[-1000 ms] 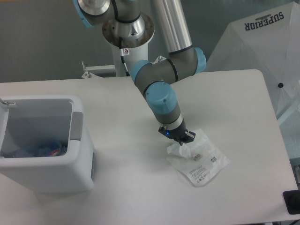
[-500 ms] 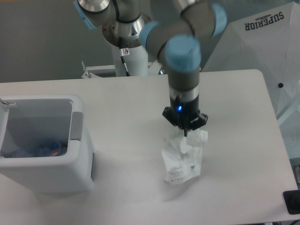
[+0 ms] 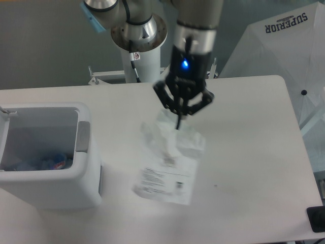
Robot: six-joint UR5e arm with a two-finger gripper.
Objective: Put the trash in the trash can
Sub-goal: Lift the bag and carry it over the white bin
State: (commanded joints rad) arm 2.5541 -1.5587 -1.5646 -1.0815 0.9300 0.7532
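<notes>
My claw (image 3: 179,118) pinches the plastic bag (image 3: 167,165), now lifted off the worktop (image 3: 244,152) and swinging toward the trash can (image 3: 51,152), bottle (image 3: 48,162) already inside

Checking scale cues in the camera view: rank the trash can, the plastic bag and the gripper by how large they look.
1. trash can, clearly largest.
2. plastic bag, hanging from the gripper, raised toward the camera, so possibly flattered.
3. gripper, smallest.
</notes>
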